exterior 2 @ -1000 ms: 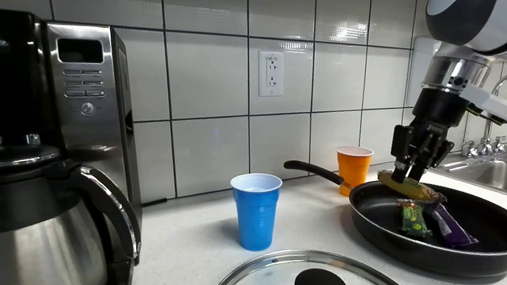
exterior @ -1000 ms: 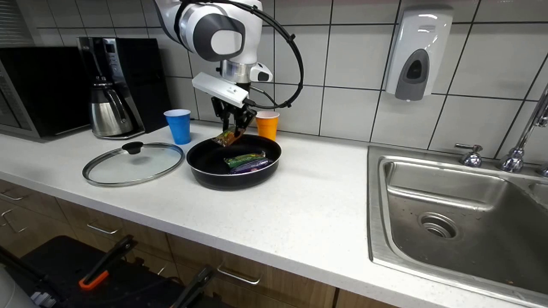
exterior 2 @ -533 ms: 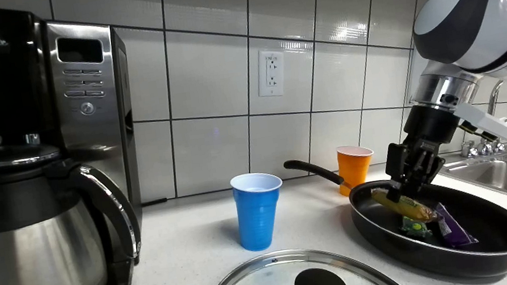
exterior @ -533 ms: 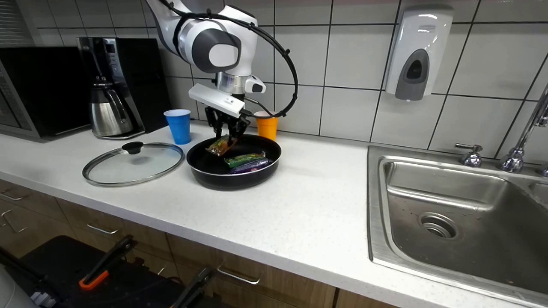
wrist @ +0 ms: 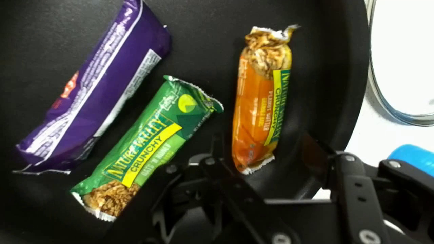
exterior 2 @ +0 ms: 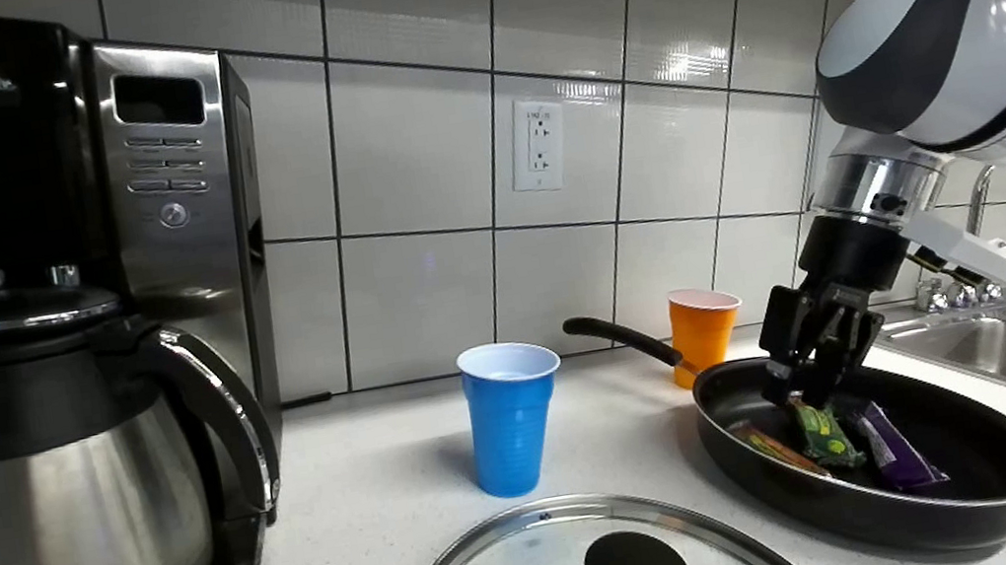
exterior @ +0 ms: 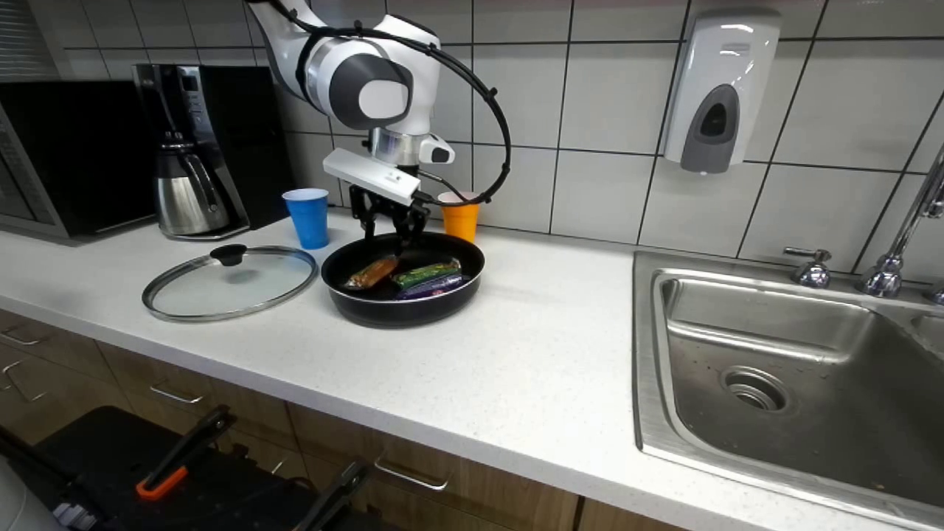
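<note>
The pincer [exterior: 386, 242], jaws partway apart, holds nothing; just below it, the orange bar [wrist: 256, 108] is glossy and creased, yellow-striped, granola-patterned at one end.

I count two Nature Valley Crunchy bars [wrist: 145, 145] [wrist: 259, 108] | one purple-wrapped bar [wrist: 108, 81] | two plastic cups [exterior 2: 514, 435] [exterior 2: 703, 332] | one skillet [exterior: 402, 312] | one glass lid [exterior: 232, 286] | one coffeemaker [exterior: 247, 140]
</note>
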`<state>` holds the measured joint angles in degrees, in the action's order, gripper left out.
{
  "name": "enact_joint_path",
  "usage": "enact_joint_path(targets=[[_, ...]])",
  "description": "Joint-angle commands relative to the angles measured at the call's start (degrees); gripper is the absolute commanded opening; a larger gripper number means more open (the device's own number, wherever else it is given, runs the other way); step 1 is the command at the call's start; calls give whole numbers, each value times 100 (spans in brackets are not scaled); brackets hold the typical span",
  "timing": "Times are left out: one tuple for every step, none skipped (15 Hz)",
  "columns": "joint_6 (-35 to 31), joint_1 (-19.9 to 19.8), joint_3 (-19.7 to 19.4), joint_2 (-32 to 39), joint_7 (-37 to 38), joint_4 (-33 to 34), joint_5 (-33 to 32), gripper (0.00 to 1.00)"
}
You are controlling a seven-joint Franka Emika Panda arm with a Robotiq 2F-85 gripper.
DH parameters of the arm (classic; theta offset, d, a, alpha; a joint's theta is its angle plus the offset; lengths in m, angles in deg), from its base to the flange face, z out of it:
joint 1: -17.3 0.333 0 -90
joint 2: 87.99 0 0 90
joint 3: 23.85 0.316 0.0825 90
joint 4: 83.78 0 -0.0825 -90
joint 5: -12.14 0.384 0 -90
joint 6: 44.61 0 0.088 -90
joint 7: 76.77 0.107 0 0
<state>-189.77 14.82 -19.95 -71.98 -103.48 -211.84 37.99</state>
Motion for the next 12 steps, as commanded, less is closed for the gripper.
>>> enact_joint_path(targets=[[258, -165, 70, -312, 87, -97, -169, 95], [236, -181, 70, -411, 47, -160, -155, 100], [261, -206, 78, -497, -3, -195, -117, 100], [278, -220, 81, -599, -61, -250, -97, 100], [272, -192, 43, -700, -5, -312, -186, 100], [275, -154, -4, -812, 65, -398, -317, 100], [298, -114, -53, -916, 155, -477, -500, 100], [326, -85, -98, -1044, 241, -582, -691, 100], [403, -67, -130, -1160, 317, -661, -877, 100], [475, -52, -166, -1297, 379, -768, -1082, 100], [511, -35, -198, -1430, 456, -882, -1259, 100], [530, -28, -226, -1567, 533, -999, -1394, 100]])
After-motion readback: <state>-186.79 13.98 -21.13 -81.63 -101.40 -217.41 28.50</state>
